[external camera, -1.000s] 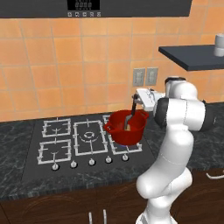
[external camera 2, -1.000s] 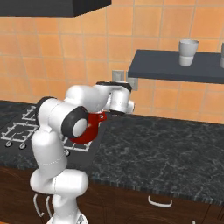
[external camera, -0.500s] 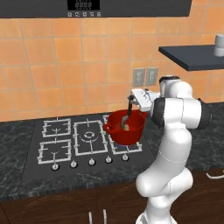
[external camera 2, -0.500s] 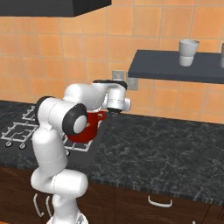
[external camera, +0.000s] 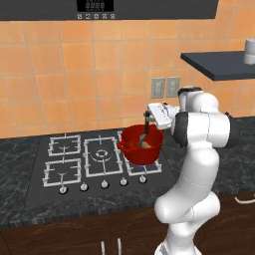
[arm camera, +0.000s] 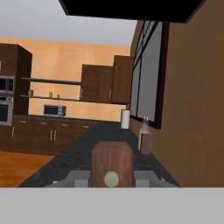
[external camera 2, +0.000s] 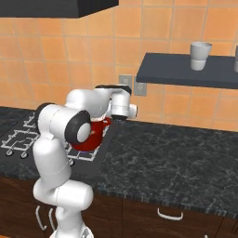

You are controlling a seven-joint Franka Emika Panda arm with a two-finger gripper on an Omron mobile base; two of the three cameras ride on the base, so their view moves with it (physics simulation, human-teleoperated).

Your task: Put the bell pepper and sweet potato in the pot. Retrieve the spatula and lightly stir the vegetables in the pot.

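Note:
The red pot stands on the right front burner of the cooktop; the arm partly covers the pot in the right base view. My gripper hangs just above its rim, shut on the spatula, whose dark shaft runs down into the pot. In the hand view the spatula's reddish-brown handle sits clamped in my gripper, between the grey fingers. A pale tan patch inside the pot looks like the sweet potato. The bell pepper is hidden.
The cooktop has knobs along its front edge. A wall outlet sits behind the pot. A dark shelf with a cup hangs at the right. Bottles stand on the far counter.
My hand has shifted slightly to the left above the pot, carrying the spatula with it. The pot has shifted slightly to the left too.

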